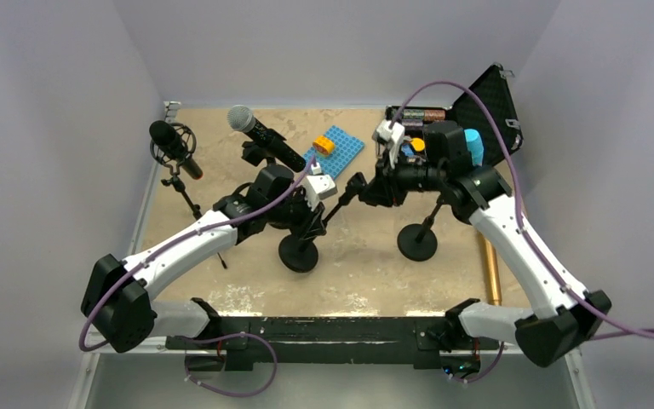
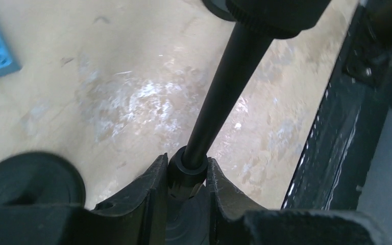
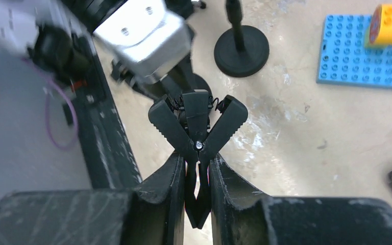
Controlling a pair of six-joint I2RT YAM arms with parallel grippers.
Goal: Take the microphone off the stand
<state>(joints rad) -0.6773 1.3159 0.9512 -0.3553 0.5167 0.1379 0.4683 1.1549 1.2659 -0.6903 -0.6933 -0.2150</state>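
The microphone [image 1: 268, 141], black with a silver grille, lies tilted at the back left-centre, and its holder is mostly hidden by my left arm. My left gripper [image 1: 315, 223] [image 2: 186, 171] is shut on the collar of a black stand pole [image 2: 224, 87], well above the stand's round base [image 1: 298, 253]. At the top of that pole, my right gripper [image 1: 373, 189] [image 3: 198, 168] is shut on the jaws of a black spring clip [image 3: 198, 109]. The clip's handles are spread, with no microphone between its jaws.
A second black microphone [image 1: 170, 145] sits in a shock mount on a tripod at the far left. Another stand base [image 1: 417, 243] stands under my right arm. A blue brick plate [image 1: 336, 149] carrying a yellow brick lies behind, and an open black case [image 1: 485, 102] sits at the back right.
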